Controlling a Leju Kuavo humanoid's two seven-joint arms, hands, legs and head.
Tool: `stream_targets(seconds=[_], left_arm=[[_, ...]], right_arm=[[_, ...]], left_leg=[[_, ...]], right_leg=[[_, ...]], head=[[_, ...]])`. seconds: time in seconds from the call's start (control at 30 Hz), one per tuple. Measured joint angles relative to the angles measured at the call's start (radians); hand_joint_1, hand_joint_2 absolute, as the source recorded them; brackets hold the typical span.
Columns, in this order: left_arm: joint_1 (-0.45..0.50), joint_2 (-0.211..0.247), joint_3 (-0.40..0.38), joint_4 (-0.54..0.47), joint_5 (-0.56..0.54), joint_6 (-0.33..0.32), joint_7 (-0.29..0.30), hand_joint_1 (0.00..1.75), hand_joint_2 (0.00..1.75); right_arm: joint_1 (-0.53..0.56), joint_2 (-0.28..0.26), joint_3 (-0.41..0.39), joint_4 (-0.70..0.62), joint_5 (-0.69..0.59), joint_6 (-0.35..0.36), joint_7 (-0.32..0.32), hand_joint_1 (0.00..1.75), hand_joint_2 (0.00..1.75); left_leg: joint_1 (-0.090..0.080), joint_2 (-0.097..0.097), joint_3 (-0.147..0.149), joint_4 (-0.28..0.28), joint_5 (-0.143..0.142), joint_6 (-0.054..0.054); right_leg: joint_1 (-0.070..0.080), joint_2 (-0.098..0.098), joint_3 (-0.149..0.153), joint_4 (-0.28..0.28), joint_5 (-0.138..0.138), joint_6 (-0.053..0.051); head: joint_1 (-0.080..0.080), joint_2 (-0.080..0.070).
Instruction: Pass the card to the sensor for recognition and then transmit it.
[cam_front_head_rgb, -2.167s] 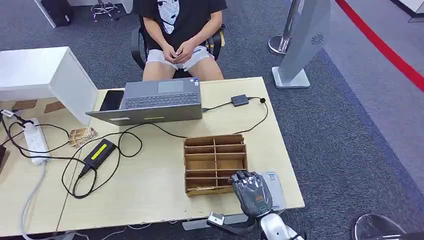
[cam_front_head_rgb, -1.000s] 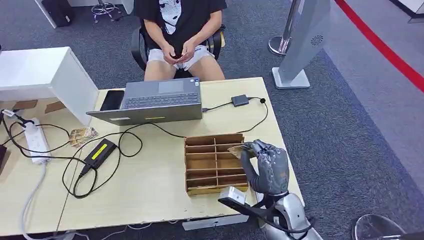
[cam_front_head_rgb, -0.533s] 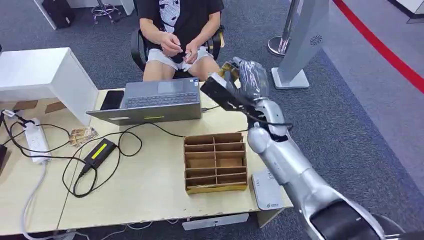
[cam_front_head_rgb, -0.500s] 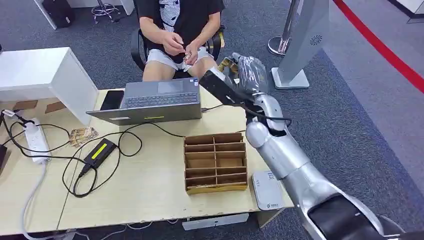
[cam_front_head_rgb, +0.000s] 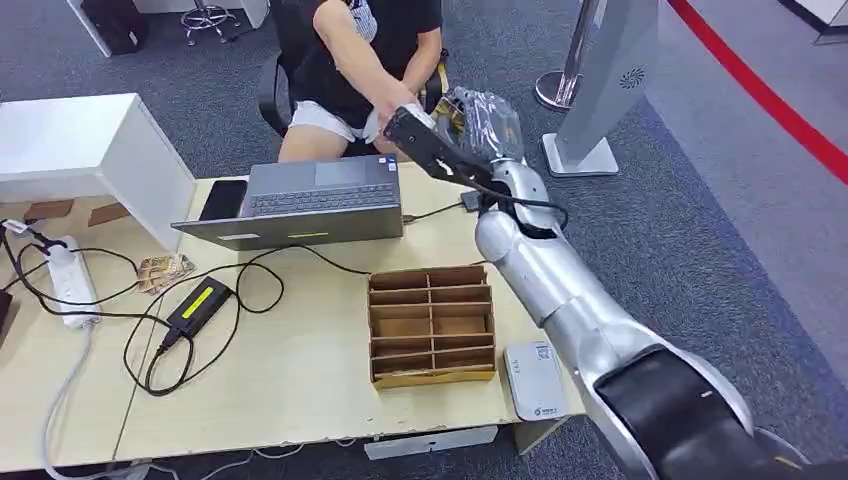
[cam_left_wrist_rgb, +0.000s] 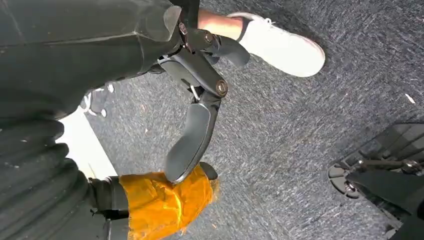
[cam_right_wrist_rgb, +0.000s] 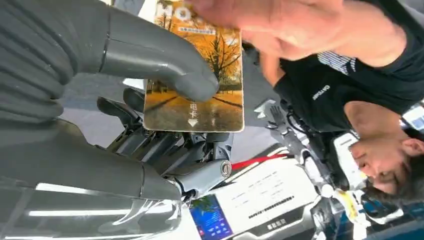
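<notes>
Right hand (cam_front_head_rgb: 478, 112) is raised past the far edge of the counter (cam_front_head_rgb: 300, 380), out toward the seated person (cam_front_head_rgb: 345, 60). It pinches the card (cam_right_wrist_rgb: 194, 75), a yellow autumn-tree print, with the thumb on the face and dark fingers (cam_right_wrist_rgb: 165, 145) behind. The person's hand (cam_right_wrist_rgb: 265, 25) is on the card's outer end in the right wrist view, so both appear to have it now; no release visible.

Left hand (cam_left_wrist_rgb: 197, 125) hangs low over the carpet, fingers loosely curled; there's an orange-wrapped part by it, and I can't tell whether it holds anything.

The white sensor (cam_front_head_rgb: 535, 380) sits on the counter's near right corner, just beside the cardboard divider tray (cam_front_head_rgb: 430, 325), well apart from the card.

Judgement: the card is at the handover point, so the scan step looks finished and the transmit step is nearly done. Still to do: loosen the thumb pinch once the person has a firm grip, then pull the arm back. Risk: tugging before release.
</notes>
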Motion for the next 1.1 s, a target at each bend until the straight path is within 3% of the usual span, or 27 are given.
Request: stream_targets(seconds=[0.27, 0.3, 0.57, 0.6, 0.67, 0.7, 0.8, 0.83, 0.97, 1.1], left_arm=[[0.000, 0.000, -0.004, 0.000, -0.003, 0.000, 0.003, 0.00, 1.75], [0.000, 0.000, -0.006, 0.000, -0.003, 0.000, 0.005, 0.00, 1.75], [-0.001, 0.000, -0.011, 0.000, -0.005, 0.001, 0.009, 0.00, 1.75], [-0.001, 0.000, -0.012, 0.000, -0.005, 0.001, 0.009, 0.00, 1.75], [-0.001, 0.000, -0.016, 0.000, -0.005, 0.001, 0.009, 0.00, 1.75], [-0.001, 0.000, -0.016, 0.000, -0.005, 0.001, 0.009, 0.00, 1.75], [-0.001, 0.000, -0.017, 0.000, 0.001, 0.001, 0.011, 0.00, 1.75], [-0.001, 0.000, -0.017, 0.000, 0.005, 0.002, 0.011, 0.00, 1.75], [0.004, 0.004, -0.017, 0.000, 0.014, 0.002, 0.014, 0.00, 1.75], [0.008, 0.009, -0.017, 0.000, 0.023, 0.009, 0.015, 0.00, 1.75]], right_arm=[[-0.009, 0.039, 0.002, 0.074, 0.028, -0.023, 0.010, 1.71, 1.75], [-0.011, 0.041, 0.004, 0.081, 0.035, -0.029, 0.012, 0.35, 1.75], [-0.013, 0.055, 0.008, 0.114, 0.005, -0.018, -0.010, 0.35, 1.75], [-0.013, 0.056, 0.008, 0.117, 0.005, -0.018, -0.010, 0.00, 1.75], [-0.013, 0.058, 0.008, 0.120, 0.005, -0.018, -0.010, 0.00, 1.75], [-0.013, 0.059, 0.008, 0.122, -0.009, -0.007, -0.014, 0.00, 1.75], [-0.013, 0.069, -0.024, 0.133, -0.177, 0.121, -0.049, 0.00, 1.75], [-0.013, 0.071, -0.044, 0.140, -0.236, 0.144, -0.056, 0.00, 0.00], [-0.016, 0.058, -0.140, 0.175, -0.405, 0.193, -0.079, 0.00, 0.00], [-0.016, 0.000, -0.252, 0.201, -0.549, 0.227, -0.152, 0.00, 0.00]], left_leg=[[0.000, 0.000, -0.001, 0.000, 0.000, 0.000], [0.000, 0.000, -0.001, 0.000, 0.000, 0.000], [0.000, 0.000, -0.001, 0.000, 0.000, 0.000], [0.000, 0.000, -0.001, 0.000, 0.000, 0.000], [0.000, -0.001, -0.001, 0.000, 0.000, 0.000], [0.000, -0.001, -0.001, 0.000, 0.000, 0.000], [0.000, 0.000, -0.001, 0.000, 0.000, 0.000], [0.000, 0.000, -0.001, 0.000, 0.000, 0.000], [0.000, -0.001, -0.001, 0.000, 0.000, 0.000], [0.000, -0.002, -0.002, 0.001, 0.000, 0.000]], right_leg=[[0.000, 0.000, -0.001, 0.000, 0.000, 0.000], [0.000, 0.000, -0.001, 0.000, 0.000, 0.000], [0.000, 0.000, -0.001, 0.000, 0.000, 0.000], [0.000, 0.000, -0.001, 0.000, 0.000, 0.000], [0.000, 0.000, -0.001, 0.000, 0.000, 0.000], [0.000, 0.000, -0.001, 0.000, 0.000, 0.000], [0.000, 0.000, -0.001, 0.000, 0.000, 0.000], [0.000, 0.000, -0.001, 0.000, 0.000, 0.000], [0.000, -0.002, -0.001, 0.000, 0.000, 0.000], [0.000, -0.002, -0.001, -0.001, 0.000, 0.000]], head=[[0.000, 0.000], [0.000, 0.000], [0.000, 0.000], [0.000, 0.000], [0.000, 0.000], [0.000, 0.000], [0.000, 0.000], [0.000, 0.000], [0.000, 0.000], [0.000, 0.000]])
